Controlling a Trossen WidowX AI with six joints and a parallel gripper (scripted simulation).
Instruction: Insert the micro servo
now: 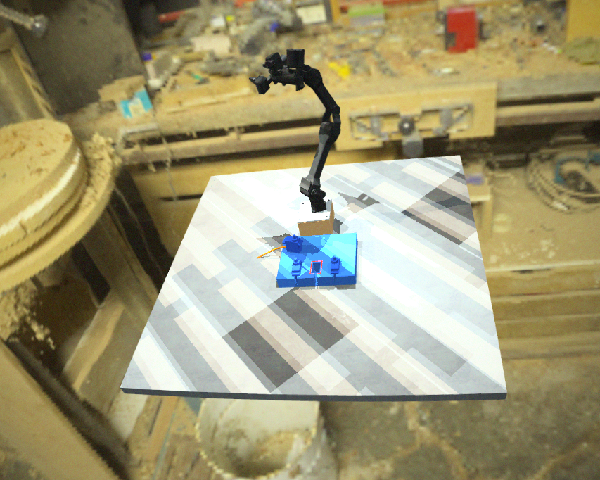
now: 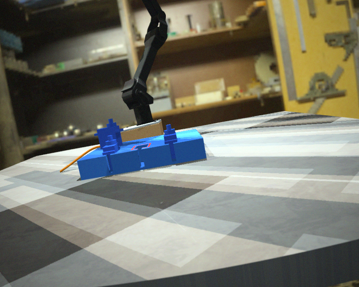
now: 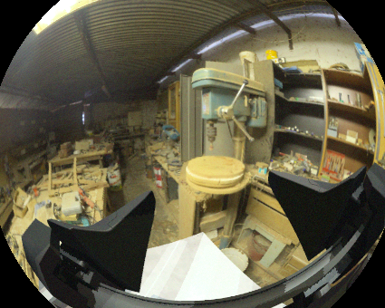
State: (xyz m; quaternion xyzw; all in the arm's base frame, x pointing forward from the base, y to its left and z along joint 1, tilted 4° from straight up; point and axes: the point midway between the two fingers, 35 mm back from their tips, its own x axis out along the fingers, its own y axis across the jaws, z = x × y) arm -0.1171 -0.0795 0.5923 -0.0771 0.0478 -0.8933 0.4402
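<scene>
Your gripper [image 1: 265, 77] stands wide and empty, high above the servo [image 1: 292, 243], which waits far below beside the red-marked pocket [image 1: 316, 267]; descend before grasping

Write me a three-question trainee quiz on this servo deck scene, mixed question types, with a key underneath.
1. True or false: the gripper is shut on the loose micro servo.
2. Multiple choice: the marked pocket on the blue deck is
A. filled by the loose servo
B. empty, between two seated servos
C. hidden under the arm
3. Fill in: the loose servo's orange cable trails off the deck onto the ____.

Key
1. False. The fingers stand wide open with nothing between them, raised high above the table.
2. B. The red-outlined pocket is bare; the loose servo stands at the deck's back corner.
3. Table.
</scene>
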